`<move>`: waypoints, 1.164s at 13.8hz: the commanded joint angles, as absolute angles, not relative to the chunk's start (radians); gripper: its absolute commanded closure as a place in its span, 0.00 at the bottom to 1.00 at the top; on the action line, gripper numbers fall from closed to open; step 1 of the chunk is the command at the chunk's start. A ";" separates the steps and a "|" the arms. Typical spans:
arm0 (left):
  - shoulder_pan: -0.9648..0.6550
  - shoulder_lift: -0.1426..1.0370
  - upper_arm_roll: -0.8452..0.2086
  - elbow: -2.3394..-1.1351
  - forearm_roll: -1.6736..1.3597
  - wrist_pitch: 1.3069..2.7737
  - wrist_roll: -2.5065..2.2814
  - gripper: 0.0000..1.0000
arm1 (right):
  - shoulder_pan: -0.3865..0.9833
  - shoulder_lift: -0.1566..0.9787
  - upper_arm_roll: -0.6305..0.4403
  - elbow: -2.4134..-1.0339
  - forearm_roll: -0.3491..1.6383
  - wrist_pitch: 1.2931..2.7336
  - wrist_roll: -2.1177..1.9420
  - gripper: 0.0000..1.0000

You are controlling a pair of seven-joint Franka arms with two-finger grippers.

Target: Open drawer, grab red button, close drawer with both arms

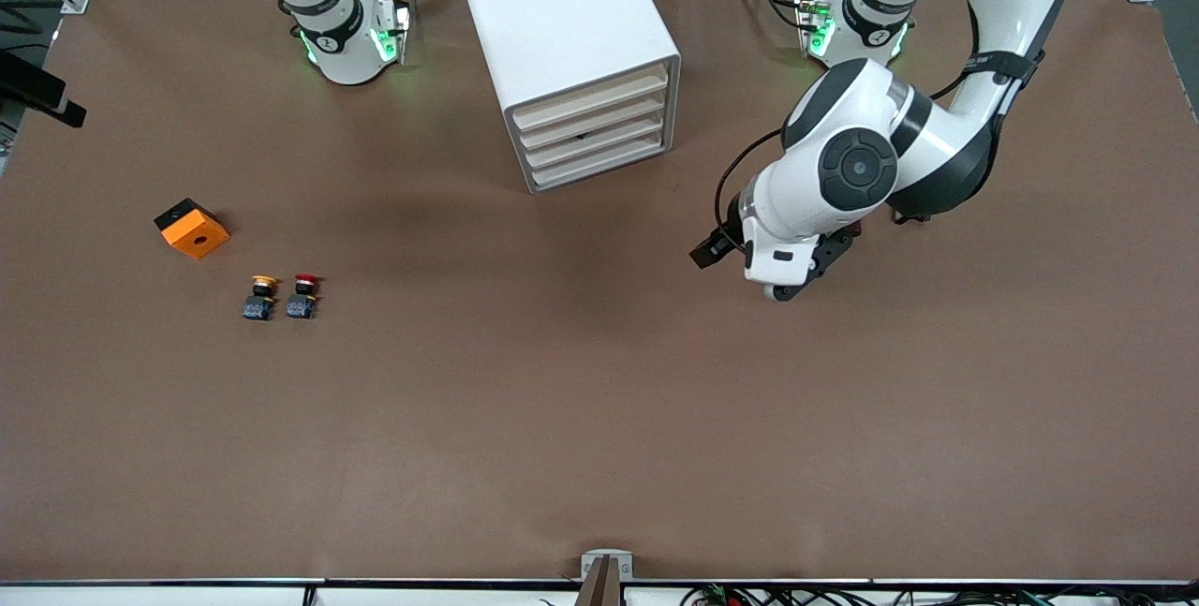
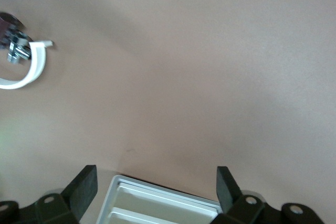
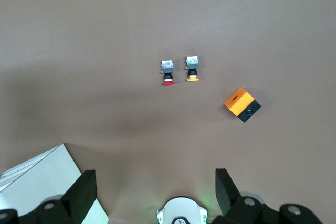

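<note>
The small push button with a round red cap, yellow collar and dark blocky body (image 1: 303, 296) (image 3: 168, 72) lies on the brown table covering (image 1: 599, 400) toward the right arm's end, well apart from both grippers. Just beside it lies a like button with a yellow-orange cap (image 1: 260, 297) (image 3: 192, 68), and a little farther from the front camera sits an orange cube with a round hole (image 1: 192, 229) (image 3: 242, 104).

The white cabinet of four shallow drawers (image 1: 569, 53) (image 2: 157, 203) (image 3: 42, 182) stands between the two arm bases, all drawers pushed in.

The left gripper (image 1: 796, 278) (image 2: 155, 184) hangs over bare table near the cabinet's drawer fronts, toward the left arm's end; its fingers (image 2: 84, 184) stand spread with nothing between them.

The right gripper (image 3: 152, 187) moves high above the table in front of its own base, looking down on the buttons; its fingers (image 3: 81, 187) are spread wide and hold nothing.
</note>
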State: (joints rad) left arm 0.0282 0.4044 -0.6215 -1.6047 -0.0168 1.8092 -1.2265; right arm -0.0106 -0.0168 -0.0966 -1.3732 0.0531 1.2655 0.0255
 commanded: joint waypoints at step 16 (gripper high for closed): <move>-0.135 -0.060 -0.111 -1.735 -0.054 1.338 -0.378 0.00 | -0.037 -0.141 -0.086 -1.565 0.002 1.422 -0.117 0.00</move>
State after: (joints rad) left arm -0.1333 0.0230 -0.1527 -1.6458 -0.0342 1.3314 -0.4633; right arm -0.0281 -0.1107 -0.1002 -1.5329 0.0206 1.4044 -0.0959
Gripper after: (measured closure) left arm 0.000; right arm 0.000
